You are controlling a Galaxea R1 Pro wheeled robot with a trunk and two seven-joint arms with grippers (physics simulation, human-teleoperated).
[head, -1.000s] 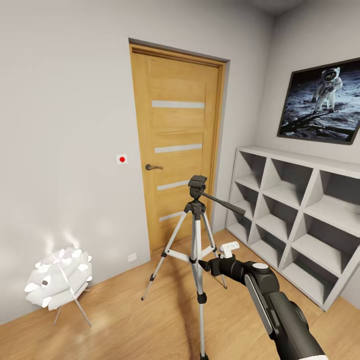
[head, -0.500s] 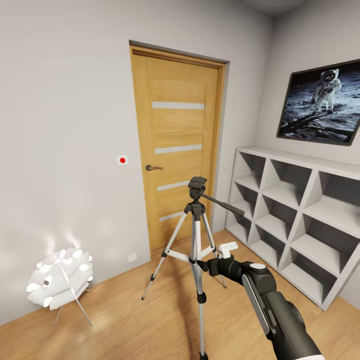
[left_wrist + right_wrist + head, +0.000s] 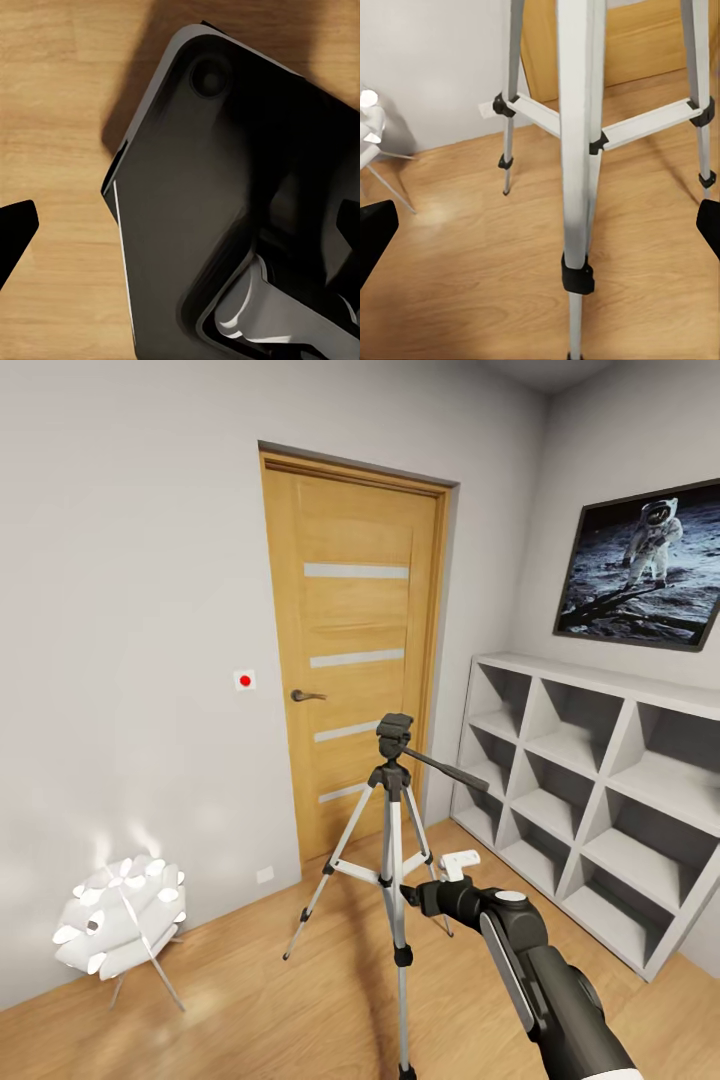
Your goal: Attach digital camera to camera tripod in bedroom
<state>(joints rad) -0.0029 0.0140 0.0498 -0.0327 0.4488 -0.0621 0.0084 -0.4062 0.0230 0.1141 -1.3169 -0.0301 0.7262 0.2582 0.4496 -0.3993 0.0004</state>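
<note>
Right end effector (image 3: 420, 892) spread, empty, facing camera tripod (image 3: 393, 830) legs; fetch the camera first, avoid bumping legs.

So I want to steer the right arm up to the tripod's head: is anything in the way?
Nothing visible: the right gripper sits low beside the camera tripod legs, with open air up to its head.

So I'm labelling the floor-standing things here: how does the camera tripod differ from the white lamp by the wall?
The camera tripod stands tall on long silver legs with black joints; the white lamp sits low on short thin legs. The tripod carries a small black head with a long handle, while the lamp carries a wide cluster of glowing white petals. The tripod stands before the wooden door, the lamp against the bare wall. Both rest on the wood floor.
</note>
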